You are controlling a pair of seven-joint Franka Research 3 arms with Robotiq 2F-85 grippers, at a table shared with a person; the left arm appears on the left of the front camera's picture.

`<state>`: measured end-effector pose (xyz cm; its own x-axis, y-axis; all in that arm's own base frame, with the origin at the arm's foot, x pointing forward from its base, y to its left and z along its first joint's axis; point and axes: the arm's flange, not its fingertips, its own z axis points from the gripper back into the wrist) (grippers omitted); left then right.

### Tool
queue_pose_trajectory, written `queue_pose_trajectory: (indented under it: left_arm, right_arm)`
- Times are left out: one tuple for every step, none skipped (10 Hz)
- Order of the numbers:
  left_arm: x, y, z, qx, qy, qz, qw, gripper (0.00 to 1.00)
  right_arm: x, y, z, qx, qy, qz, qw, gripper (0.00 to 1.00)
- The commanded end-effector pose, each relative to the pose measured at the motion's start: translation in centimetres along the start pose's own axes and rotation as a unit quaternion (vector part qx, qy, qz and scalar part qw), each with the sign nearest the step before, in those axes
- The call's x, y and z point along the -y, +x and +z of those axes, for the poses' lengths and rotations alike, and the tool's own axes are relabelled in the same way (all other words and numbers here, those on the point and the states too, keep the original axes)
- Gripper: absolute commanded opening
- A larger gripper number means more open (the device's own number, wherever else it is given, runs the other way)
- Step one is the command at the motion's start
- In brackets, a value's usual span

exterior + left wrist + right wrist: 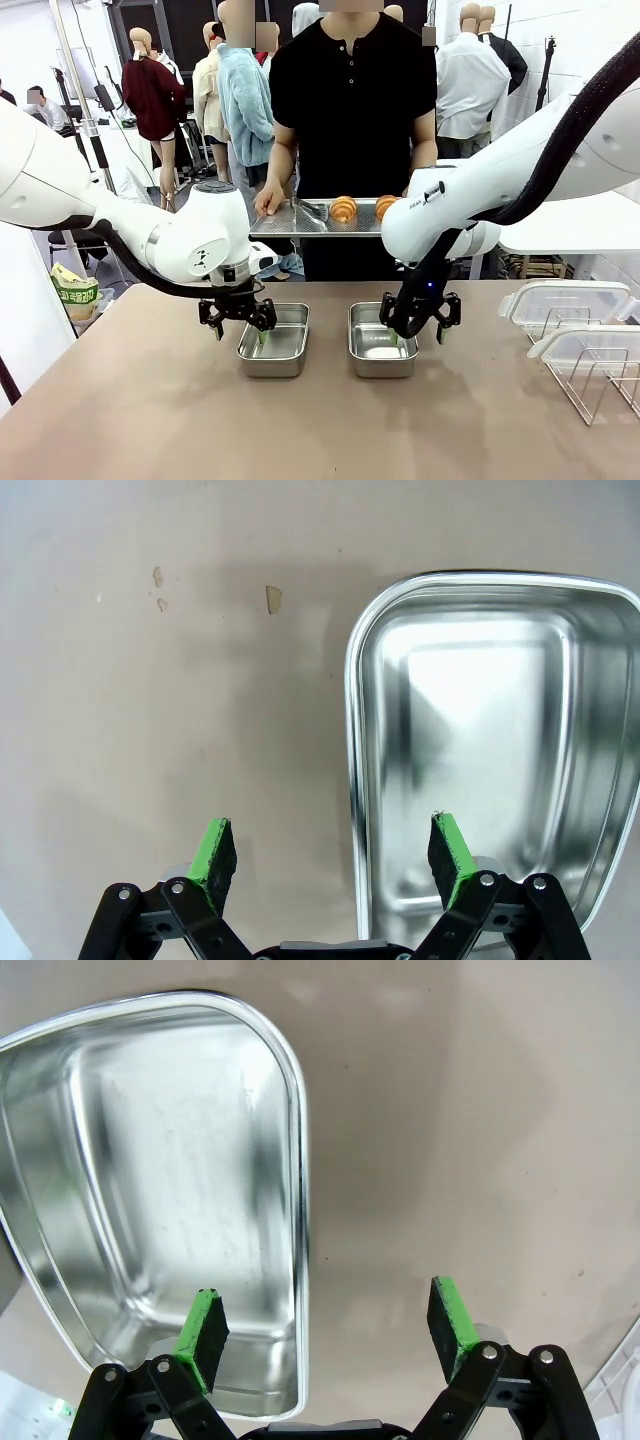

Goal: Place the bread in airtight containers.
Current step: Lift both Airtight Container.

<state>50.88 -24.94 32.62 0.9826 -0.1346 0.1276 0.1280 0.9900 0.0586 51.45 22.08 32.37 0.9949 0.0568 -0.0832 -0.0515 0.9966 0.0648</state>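
Spread wide and holding nothing, the left jaws hang over the outer wall of the left tin point(275, 345). One of the green pads point(215, 855) is above the bare surface point(150, 420) and the other is inside the tin; whether either touches the steel cannot be told. The right jaws, equally wide and empty, straddle the outer wall of the right tin point(382, 345) in the same way, one pad point(200, 1325) inside and its mate over the surface. The two tins stand side by side, near but apart, uncovered and empty, at the middle of the brown surface. The left arm point(180, 240) and right arm point(450, 210) bend down to them from either side. Across the surface a person point(350, 100) in a black shirt holds a flat metal tray point(290, 222) at waist height, one hand point(268, 200) on its edge. The two croissants point(343, 208) lie on it side by side, well apart from the tins. At the robot's right, two translucent lids point(565, 300) rest by a wire rack point(590, 390).
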Motion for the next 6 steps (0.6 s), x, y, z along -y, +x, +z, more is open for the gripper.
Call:
queue_pose_trajectory:
  left_arm:
    - [0.23,0.44,0.08,-0.01,-0.006,0.012,1.0,0.91]
    - [0.32,0.43,0.03,-0.015,-0.006,0.014,1.0,0.73]
    - [0.32,0.48,0.05,-0.017,-0.003,0.014,1.0,0.56]
    - [0.28,0.51,0.08,-0.018,-0.001,0.016,1.0,0.39]
    - [0.23,0.51,0.08,-0.019,-0.002,0.016,1.0,0.21]
    - [0.19,0.51,0.12,-0.02,0.001,0.017,1.0,0.04]
  right_arm:
    - [-0.27,0.97,0.08,-0.008,-0.031,0.01,0.999,0.9]
    - [-0.15,1.13,0.13,-0.013,-0.025,0.007,1.0,0.72]
    - [-0.16,1.16,0.15,-0.01,-0.027,0.005,1.0,0.53]
    - [-0.19,1.19,0.18,-0.009,-0.027,0.005,1.0,0.35]
    - [-0.25,1.26,0.14,-0.009,-0.025,0.007,1.0,0.16]
    - [-0.4,1.3,-0.17,-0.01,-0.022,0.009,1.0,0.0]
